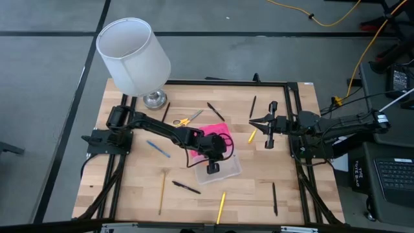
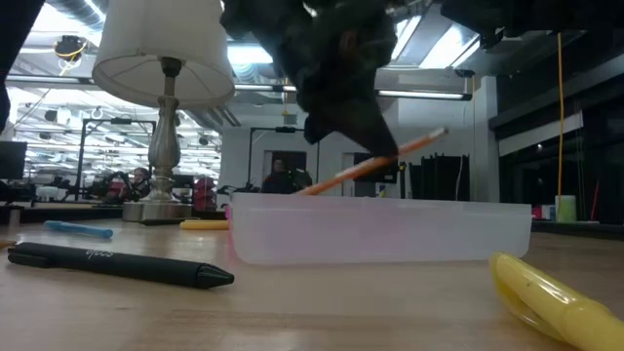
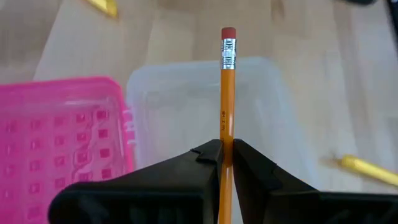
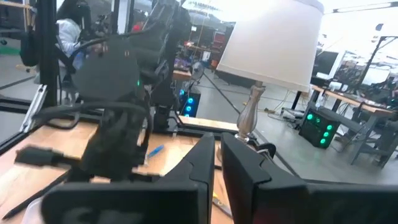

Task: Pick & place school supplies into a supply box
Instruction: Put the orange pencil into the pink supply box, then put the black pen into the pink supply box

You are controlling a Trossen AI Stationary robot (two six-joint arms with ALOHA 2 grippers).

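A wooden worktop seen from above, with two dark robot arms reaching in from either side. The left claw hangs over the clear tray of one supply box near the middle of the worktop, and its fingers are pinched tight on one orange pencil. From the wrist, the pencil stands straight out between the fingers, its pink eraser end pointing away over the clear tray. From table height the pencil slants upward above the tray's rim. The box's bright pink lid lies open beside the tray, on the side nearer the lamp.

The right claw waits over the worktop's right part, well apart from the box; its fingers are nearly together with a thin gap and hold nothing.

Loose supplies lie scattered on the wood: one pair of yellow-handled scissors near the lamp, one blue pen left of the box, one long yellow pencil and one black pen toward the near edge, one yellow highlighter at the near edge, one short yellow piece by the right claw, and four thin dark sticks elsewhere.

One lamp with a white shade stands at the far left corner.
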